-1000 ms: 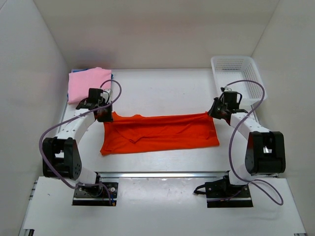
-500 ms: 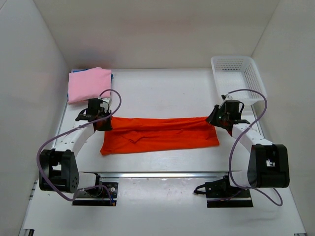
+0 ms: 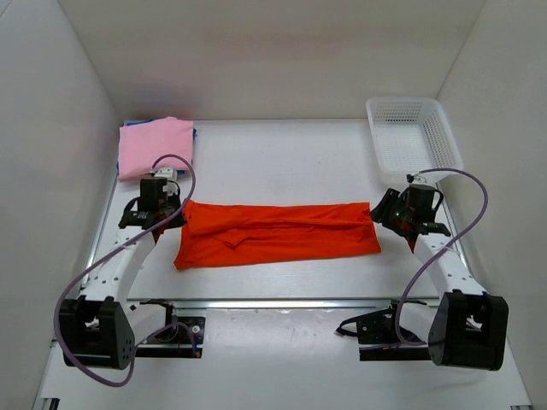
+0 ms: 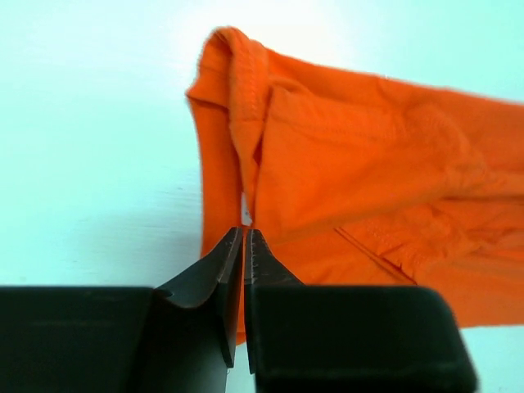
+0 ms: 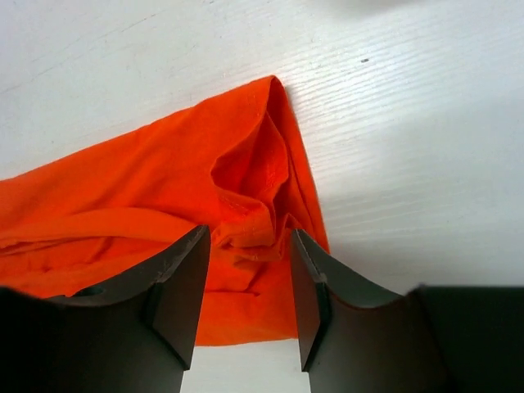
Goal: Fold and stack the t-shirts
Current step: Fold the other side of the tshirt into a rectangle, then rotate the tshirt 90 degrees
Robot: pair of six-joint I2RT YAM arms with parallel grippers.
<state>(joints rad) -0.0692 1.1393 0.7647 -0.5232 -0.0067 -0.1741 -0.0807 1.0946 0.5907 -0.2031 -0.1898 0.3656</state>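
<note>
The bright orange-red t-shirt [image 3: 278, 232] lies flat on the table as a long folded strip. My left gripper [image 3: 167, 213] sits at its left end. In the left wrist view that gripper [image 4: 245, 231] has its jaws only a sliver apart, with nothing between them and the shirt's hemmed corner [image 4: 246, 123] just beyond the tips. My right gripper [image 3: 386, 212] is at the right end. It stands open [image 5: 250, 236], its fingers either side of the crumpled corner of the shirt [image 5: 262, 172] without pinching it. A folded light pink t-shirt [image 3: 154, 145] lies at the back left on a blue one [image 3: 196, 133].
A white mesh basket [image 3: 412, 137] stands at the back right, just behind the right arm. White walls close in the table on three sides. A metal rail [image 3: 282, 303] runs along the near edge.
Both grippers came toward the near side, laying the shirt's far edge over into a narrower strip. The right jaws opened wide off the cloth; the left jaws stayed all but shut.
</note>
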